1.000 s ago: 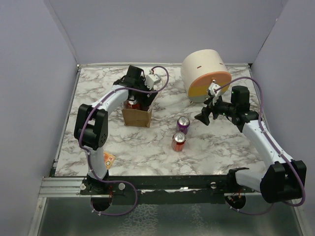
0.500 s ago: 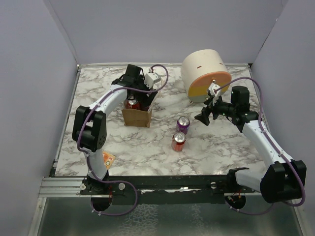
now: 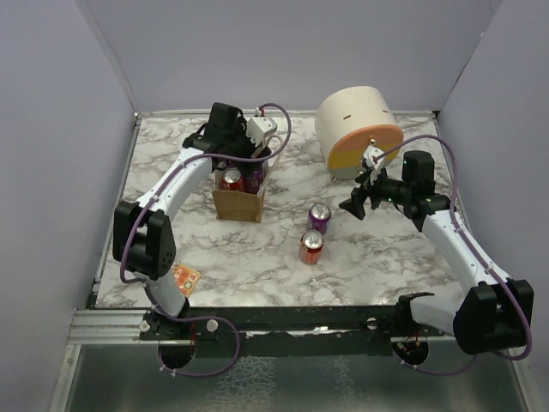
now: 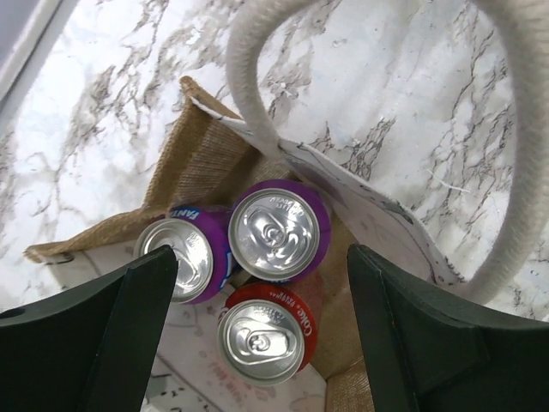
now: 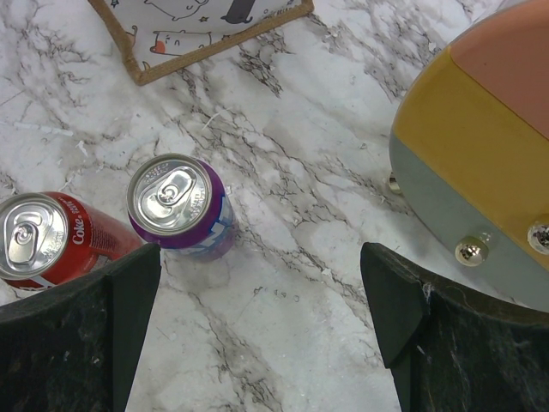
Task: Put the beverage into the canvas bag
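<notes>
Where the table [image 3: 386,257] nears its far edge, left of centre, the bag [image 3: 238,204] stands. The left gripper [image 4: 262,283] hangs over it, jaws apart and empty, and the right gripper [image 5: 257,283] gapes mid-table. Three cans [image 4: 279,233] sit inside the bag, with two loose cans [image 3: 318,217] at centre.

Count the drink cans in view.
5. In the canvas bag: two purple cans, one red Coke can. On the table: a purple can, a Coke can. More may hide inside.

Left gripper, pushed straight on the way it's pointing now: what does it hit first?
Probably the top of the middle purple can in the canvas bag, centred between the left gripper's open fingers; depth is unclear.
</notes>
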Robot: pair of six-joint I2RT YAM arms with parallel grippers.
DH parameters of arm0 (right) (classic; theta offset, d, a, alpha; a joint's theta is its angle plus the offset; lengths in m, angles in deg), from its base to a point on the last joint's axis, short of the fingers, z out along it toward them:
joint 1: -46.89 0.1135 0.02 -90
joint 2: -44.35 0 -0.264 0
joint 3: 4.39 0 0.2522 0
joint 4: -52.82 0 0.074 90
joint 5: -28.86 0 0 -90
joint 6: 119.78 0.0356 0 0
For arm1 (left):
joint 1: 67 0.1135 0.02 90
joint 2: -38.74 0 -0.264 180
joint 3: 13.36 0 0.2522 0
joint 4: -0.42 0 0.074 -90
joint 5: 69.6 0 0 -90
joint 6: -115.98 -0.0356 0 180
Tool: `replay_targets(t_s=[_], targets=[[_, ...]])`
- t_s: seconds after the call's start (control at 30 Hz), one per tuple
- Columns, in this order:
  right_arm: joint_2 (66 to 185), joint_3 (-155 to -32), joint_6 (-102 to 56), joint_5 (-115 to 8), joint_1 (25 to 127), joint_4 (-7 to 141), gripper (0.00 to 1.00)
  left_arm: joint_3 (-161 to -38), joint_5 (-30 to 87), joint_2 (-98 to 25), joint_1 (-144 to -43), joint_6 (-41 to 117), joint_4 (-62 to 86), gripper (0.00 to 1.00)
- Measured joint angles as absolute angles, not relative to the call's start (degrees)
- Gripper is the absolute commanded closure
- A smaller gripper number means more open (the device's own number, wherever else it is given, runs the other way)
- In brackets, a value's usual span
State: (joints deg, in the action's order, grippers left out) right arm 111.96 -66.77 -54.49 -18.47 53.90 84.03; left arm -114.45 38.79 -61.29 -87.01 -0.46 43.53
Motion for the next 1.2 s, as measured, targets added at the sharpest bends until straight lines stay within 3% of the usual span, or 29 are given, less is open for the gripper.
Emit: replay_targets(t_s=[0.33, 0.7, 1.2], targets=[[111.96, -66.77, -54.52, -18.66, 53.9, 83.95, 0.0, -114.43, 38.27, -53.18, -87.01, -2.91, 45.3, 0.18], [111.96, -66.77, -54.47, -18.9, 53.9, 83.84, 0.0, -113.03, 49.87, -44.94, -88.21, -3.08, 47.53, 0.19], [111.96, -66.77, -54.49, -20.91, 52.46, 83.36, 0.0, -103.87, 50.38, -45.37, -113.5, -13.38, 58.21, 0.18]])
